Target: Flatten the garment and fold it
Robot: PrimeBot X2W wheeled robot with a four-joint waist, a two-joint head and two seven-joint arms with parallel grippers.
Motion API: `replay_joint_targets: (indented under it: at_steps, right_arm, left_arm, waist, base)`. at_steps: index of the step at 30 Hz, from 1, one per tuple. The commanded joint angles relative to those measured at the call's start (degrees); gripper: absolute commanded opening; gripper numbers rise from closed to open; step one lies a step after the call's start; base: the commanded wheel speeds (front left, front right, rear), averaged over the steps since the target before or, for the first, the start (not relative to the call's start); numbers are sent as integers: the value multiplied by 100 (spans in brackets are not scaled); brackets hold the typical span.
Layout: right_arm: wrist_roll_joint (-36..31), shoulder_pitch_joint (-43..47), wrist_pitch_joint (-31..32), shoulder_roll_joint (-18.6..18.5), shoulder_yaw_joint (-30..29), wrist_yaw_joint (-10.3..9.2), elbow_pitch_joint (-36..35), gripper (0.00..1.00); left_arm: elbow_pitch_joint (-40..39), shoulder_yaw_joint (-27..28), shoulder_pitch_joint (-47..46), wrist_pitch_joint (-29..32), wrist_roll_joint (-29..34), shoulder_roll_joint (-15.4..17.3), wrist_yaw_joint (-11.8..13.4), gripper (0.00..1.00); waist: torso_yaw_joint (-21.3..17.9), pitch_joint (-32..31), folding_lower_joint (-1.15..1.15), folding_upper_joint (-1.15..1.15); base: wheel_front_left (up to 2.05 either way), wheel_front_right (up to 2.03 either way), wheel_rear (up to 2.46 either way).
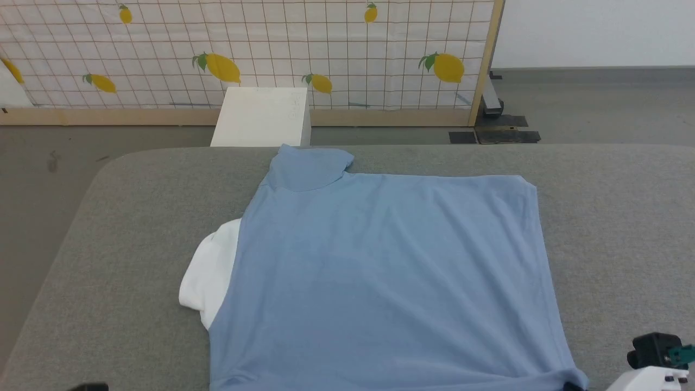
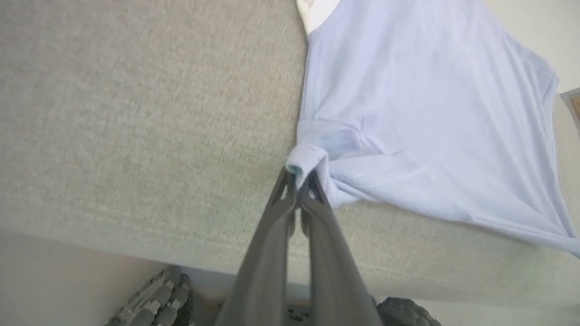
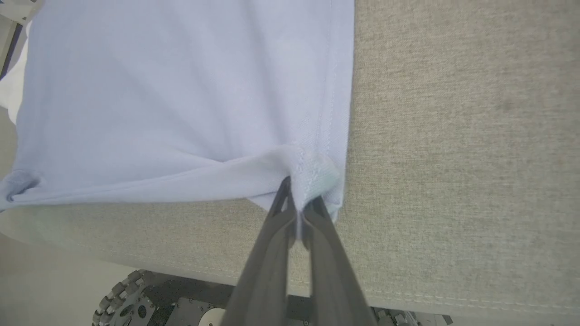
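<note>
Garment (image 1: 380, 271): a light blue shirt, spread mostly flat on the grey padded table (image 1: 136, 217). The neck end points to the robot's left, where a white fabric piece (image 1: 209, 271) sticks out from under the blue. One short sleeve (image 1: 309, 165) lies at the far edge, its tip close to the table's far rim.

Hidden or cut off: the bottom edge of the head view cuts the garment's near hem, so both near corners sit at or below the frame. The near right corner reads as a bunched ridge beside a pale forearm (image 1: 651, 377) with a dark fitting; the fingers are not visible there. A dark sliver at the lower left (image 1: 89, 386) is too small to identify.

Left gripper (image 2: 298, 179): the left wrist view is slightly blurred. Both dark fingers are pressed together, pinching a gathered, ribbed corner of the garment close to the table's near edge. Creases fan out from the pinch.

Right gripper (image 3: 297, 194): the fingers are clamped on the garment's other near corner, right at a stitched hem. A taut fold runs from the grip toward that view's left. Below the table edge is a studded wheel (image 3: 118, 299), partly cut off.

Containers: a white box (image 1: 263, 117) stands beyond the table, in front of a lemon-print screen (image 1: 326, 49). The table hides its lower part, and I cannot tell what it contains.
</note>
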Motion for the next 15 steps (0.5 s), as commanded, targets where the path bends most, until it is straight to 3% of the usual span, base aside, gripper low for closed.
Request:
replay_joint_targets:
  at_steps: [1,7,15]
  right_arm:
    - [-36,-128,44,-1,-9,-9,-49,0]
    - [-126,-612,132,2,-48,-9,-132,0]
    - [-476,-1544,319,185,-175,-9,31,0]
  left_arm:
    - [-66,46,-196,-83,123,73,-58,0]
    - [-81,-11,-956,-378,632,170,-374,0]
    - [449,-166,-2183,-570,968,6,-899,0]
  waist:
    - [-20,11,1,24]
    - [-76,187,1,24]
    - [-148,848,1,24]
  base:
    - [0,0,0]
    - [0,0,0]
    - [0,0,0]
